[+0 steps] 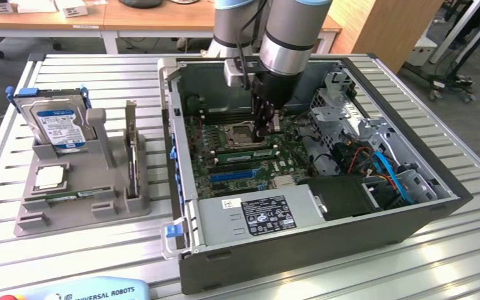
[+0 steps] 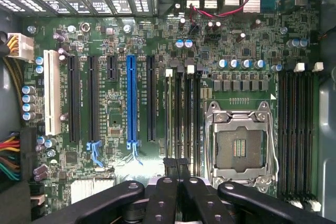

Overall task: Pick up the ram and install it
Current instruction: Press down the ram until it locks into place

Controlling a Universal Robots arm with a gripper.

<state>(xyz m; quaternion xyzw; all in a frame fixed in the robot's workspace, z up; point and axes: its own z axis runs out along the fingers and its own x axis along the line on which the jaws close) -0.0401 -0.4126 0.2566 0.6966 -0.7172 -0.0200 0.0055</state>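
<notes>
Pressing job, by the look of it: the claw point(image 2: 177, 163) is clenched with the fingertips closed together and nothing between them, sitting low over the motherboard point(image 2: 110, 51) inside the open PC case point(image 1: 307, 256).

The ram point(image 1: 242, 152) is lying in a DIMM slot just beside the claw tip, between the claw and the PCIe area. It is reading as level along its length. Can't tell whether the tip is touching its top edge or hovering just off it.

The empty DIMM slots point(image 2: 188, 114) are running straight out from the fingertips, white latches at their far ends. The CPU socket point(image 2: 239, 148) is sitting just to the other side of them, open and unpopulated.

My take on doing this well:
- keep the push straight down and centred on the stick; an off-axis load is risking the slot
- both end latches should be closing; one side riding high means it is not seated
- stay clear of the socket pins next door

Farther from the claw, the blue PCIe slot point(image 2: 132, 100) is empty. Well apart, outside the case on the exterior view's left, the grey holder point(image 1: 82, 215) is carrying the hard drive point(image 1: 57, 125) and the processor chip point(image 1: 50, 177).
</notes>
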